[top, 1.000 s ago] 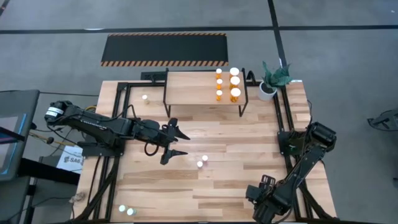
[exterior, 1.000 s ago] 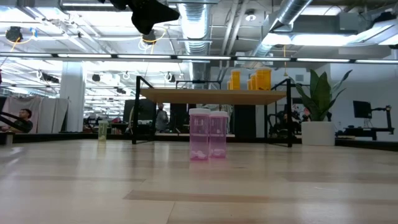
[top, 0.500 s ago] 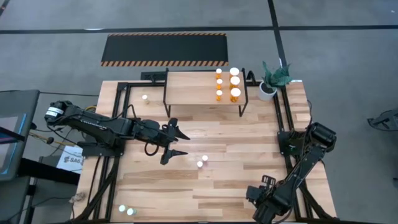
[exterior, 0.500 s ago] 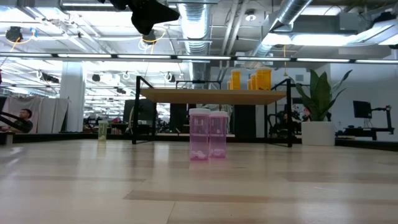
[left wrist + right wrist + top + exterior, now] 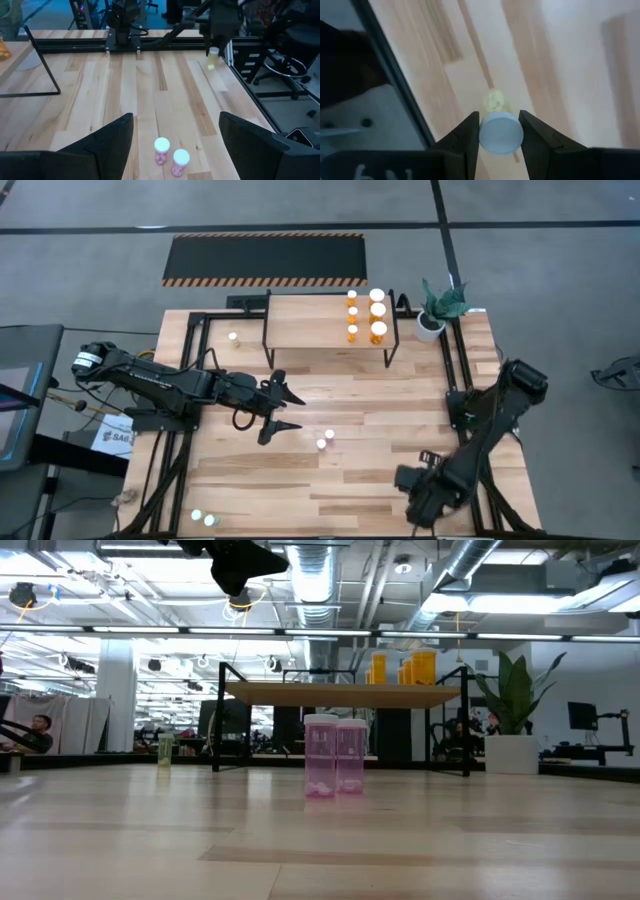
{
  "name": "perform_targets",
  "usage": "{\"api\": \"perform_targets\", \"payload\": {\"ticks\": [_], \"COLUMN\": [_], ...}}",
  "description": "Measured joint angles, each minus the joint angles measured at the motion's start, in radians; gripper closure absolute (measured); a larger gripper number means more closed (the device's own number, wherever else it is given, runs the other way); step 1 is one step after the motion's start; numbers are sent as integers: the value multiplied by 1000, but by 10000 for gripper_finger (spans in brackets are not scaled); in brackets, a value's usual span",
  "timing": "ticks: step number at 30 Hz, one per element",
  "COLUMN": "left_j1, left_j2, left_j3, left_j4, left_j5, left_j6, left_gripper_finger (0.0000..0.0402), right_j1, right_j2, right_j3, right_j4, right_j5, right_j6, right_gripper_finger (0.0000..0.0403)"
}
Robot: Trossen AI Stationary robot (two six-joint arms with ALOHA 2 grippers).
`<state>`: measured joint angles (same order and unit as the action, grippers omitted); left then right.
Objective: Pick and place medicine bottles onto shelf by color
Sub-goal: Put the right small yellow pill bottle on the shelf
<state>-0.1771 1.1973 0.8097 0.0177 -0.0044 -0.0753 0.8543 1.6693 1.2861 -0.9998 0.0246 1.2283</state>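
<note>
1. Bottle (image 5: 500, 131), greenish with a white cap, sits clamped between the right gripper (image 5: 499, 132) fingers, above the table's near right edge.
2. Light, rigid, smooth plastic; gripping below the cap looks safest.
3. Left gripper (image 5: 283, 412) hangs spread wide, empty.

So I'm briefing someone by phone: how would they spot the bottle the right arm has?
Start at the wooden table, then its near right corner, where the right gripper hangs. The yellow-green bottle sits between its fingers; unlike the two pink bottles mid-table, it is off the wood.

Greenish bottle (image 5: 500, 131) body mostly hidden under its white cap; right pincer (image 5: 420, 498) blurred overhead.
</note>
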Motion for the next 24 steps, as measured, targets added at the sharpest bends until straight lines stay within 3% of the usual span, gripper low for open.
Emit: {"api": "perform_targets", "payload": {"ticks": [7, 12, 19, 24], "left_j1": [2, 51, 212, 353], "left_j2": [-26, -95, -134, -133], "left_j3": [0, 1, 1, 1], "left_j4": [-7, -22, -54, -49], "left_j5": [-18, -70, -72, -74], "left_j6": [0, 43, 71, 76], "left_gripper_finger": [120, 120, 120, 120], "right_j1": [-229, -444, -767, -1004], "right_j2": [-175, -240, -177, -58], "right_j3": [1, 62, 297, 499], "right_j4": [-17, -41, -110, -156], "right_j5": [10, 19, -3, -94], "right_j6": [-204, -472, -951, -1307], "right_gripper_finger": [272, 272, 272, 272]}}
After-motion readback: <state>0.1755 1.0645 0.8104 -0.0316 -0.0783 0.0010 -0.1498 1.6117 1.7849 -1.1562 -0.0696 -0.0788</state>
